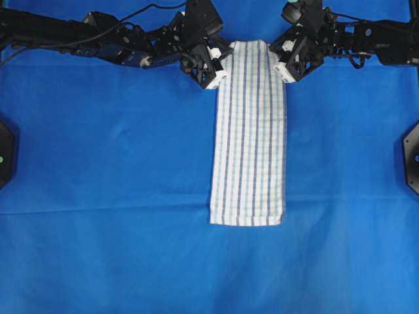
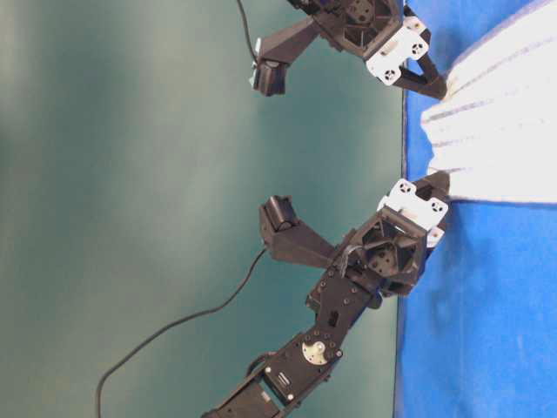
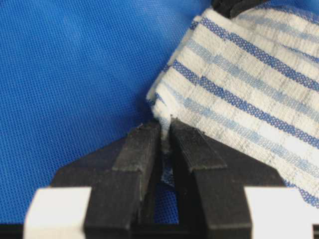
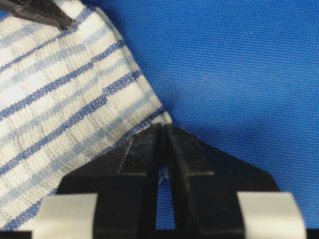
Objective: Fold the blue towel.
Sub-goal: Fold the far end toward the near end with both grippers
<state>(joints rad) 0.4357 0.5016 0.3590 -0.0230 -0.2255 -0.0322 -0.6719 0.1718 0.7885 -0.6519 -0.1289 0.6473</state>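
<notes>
A counter [image 1: 98,163] draped in a plain blue sheet fills the view. On it the blue towel [image 1: 249,131], a long narrow striped strip, lies flat down the middle. It looks light, soft and limp, best taken by its corners. At its far end the left pincer [image 3: 165,130] and right pincer [image 4: 163,130] are each clamped on a corner.
</notes>
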